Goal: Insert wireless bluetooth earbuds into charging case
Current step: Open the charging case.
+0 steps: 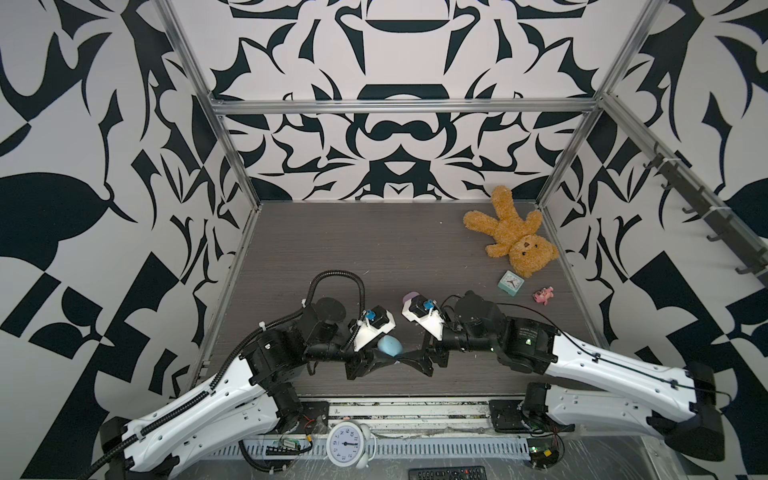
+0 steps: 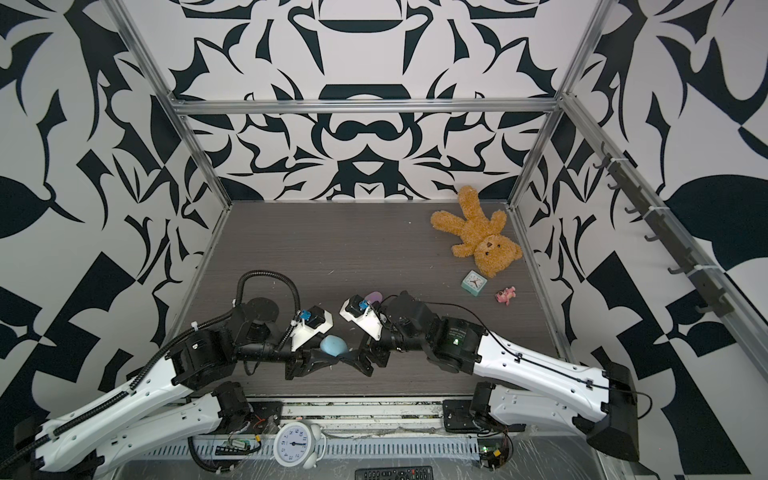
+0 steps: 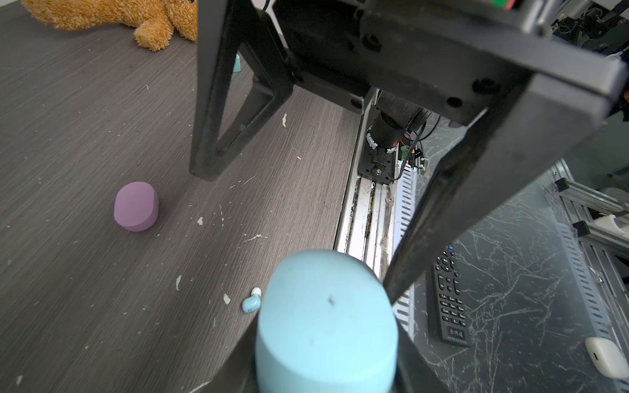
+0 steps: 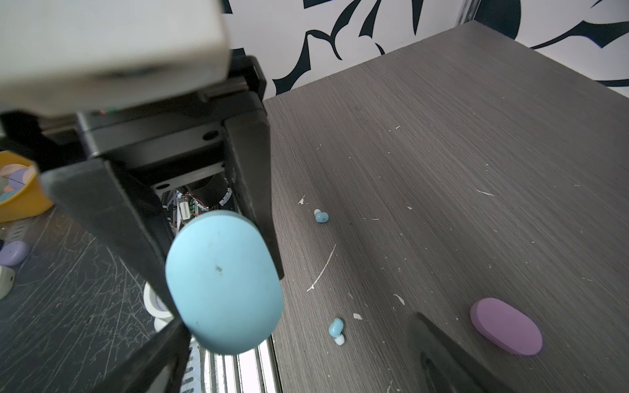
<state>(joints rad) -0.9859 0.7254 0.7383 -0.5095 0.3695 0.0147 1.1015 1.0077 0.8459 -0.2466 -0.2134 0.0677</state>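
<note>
Nearest both wrist cameras is the pale blue charging case [image 3: 326,323]: lid shut, broad face up, long axis running along the front edge of the table [image 1: 374,249]. Left gripper [image 4: 225,292] is clamped on it across the short axis and holds it clear of the surface near the middle of that edge. Right gripper [image 3: 296,233] faces it with jaws spread wide, grasping nothing. One of its fingers stands just beside the case's far end; contact cannot be determined.

One pale blue earbud [image 4: 321,216] lies loose by the front edge, white tip toward the left arm. A second blue earbud [image 4: 337,330] lies between the held case and a closed purple case [image 4: 507,331], white tip toward the right arm.

At the back right corner lies a teddy bear [image 1: 511,232], with a small teal clock [image 1: 510,283] and a pink toy [image 1: 543,294] nearer the front.

Numerals are legible on the white alarm clock [image 1: 345,444] below the front edge. The label on the remote control [image 3: 449,299] cannot be read with certainty.
</note>
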